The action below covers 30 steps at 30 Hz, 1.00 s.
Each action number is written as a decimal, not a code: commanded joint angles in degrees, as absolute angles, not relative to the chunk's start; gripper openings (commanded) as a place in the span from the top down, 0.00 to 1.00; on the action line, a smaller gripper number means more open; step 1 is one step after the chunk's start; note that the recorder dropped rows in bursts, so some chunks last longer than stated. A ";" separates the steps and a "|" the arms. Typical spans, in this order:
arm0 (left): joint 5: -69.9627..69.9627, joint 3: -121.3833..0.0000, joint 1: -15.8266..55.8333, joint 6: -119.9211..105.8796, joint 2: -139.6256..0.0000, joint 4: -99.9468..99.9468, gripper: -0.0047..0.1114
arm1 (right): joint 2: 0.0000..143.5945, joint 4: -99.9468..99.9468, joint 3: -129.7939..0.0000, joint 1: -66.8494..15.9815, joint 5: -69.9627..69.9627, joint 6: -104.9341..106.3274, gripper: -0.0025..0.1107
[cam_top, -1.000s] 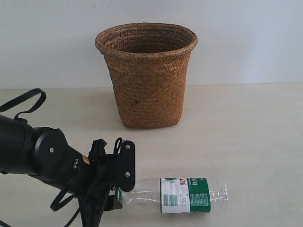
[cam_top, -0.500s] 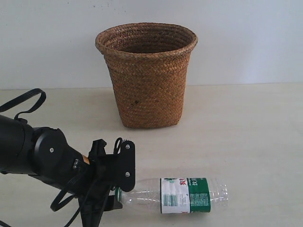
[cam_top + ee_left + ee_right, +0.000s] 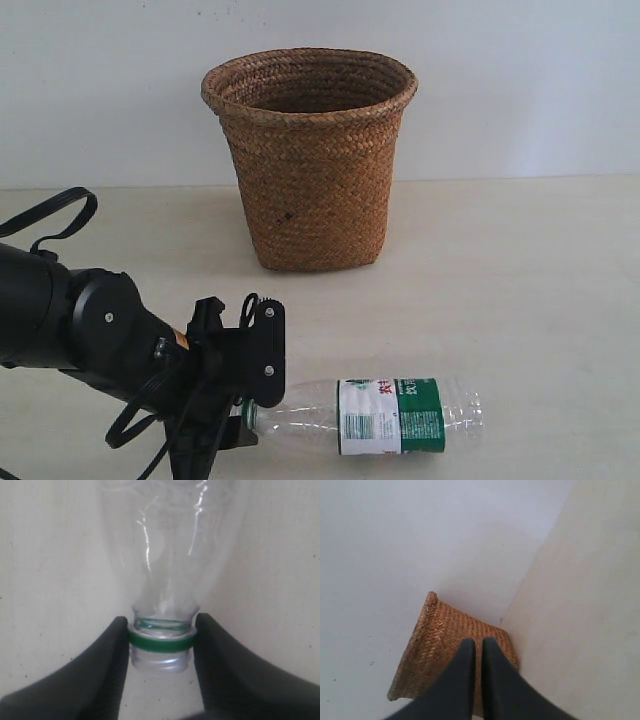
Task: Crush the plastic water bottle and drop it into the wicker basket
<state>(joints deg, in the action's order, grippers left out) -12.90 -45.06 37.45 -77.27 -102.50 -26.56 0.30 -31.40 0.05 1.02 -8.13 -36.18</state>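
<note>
Tabletop [image 3: 520, 280] carries the upright basket [image 3: 310, 160], well beyond the left claw [image 3: 160, 642]. The bottle [image 3: 390, 414] lies on its side, and the claw's jaws pinch its neck. A good crush likely needs the far end braced and squeezed lengthwise. Only the left wrist view shows contact at the green ring. Only the right wrist view shows the right claw [image 3: 476, 647], almost closed and empty.

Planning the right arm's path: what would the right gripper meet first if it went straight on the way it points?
Probably the wicker basket: the right gripper, fingertips closed, aims at its woven side, with nothing visible between. Depth is unclear from the wrist view.
</note>
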 commanded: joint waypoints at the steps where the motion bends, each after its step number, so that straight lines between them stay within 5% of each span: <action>1: -13.40 -45.34 37.85 -76.74 -102.67 -26.36 0.92 | 0.00 -32.75 0.00 1.14 -8.00 -35.82 0.97; 14: -12.94 -45.34 37.85 -76.74 -102.67 -26.36 0.92 | 2.54 -35.76 -11.29 -7.50 -16.08 -10.63 0.97; 30: -11.69 -45.34 37.85 -76.74 -102.67 -26.36 0.92 | 62.49 -41.43 -36.96 -25.30 -20.92 6.32 0.97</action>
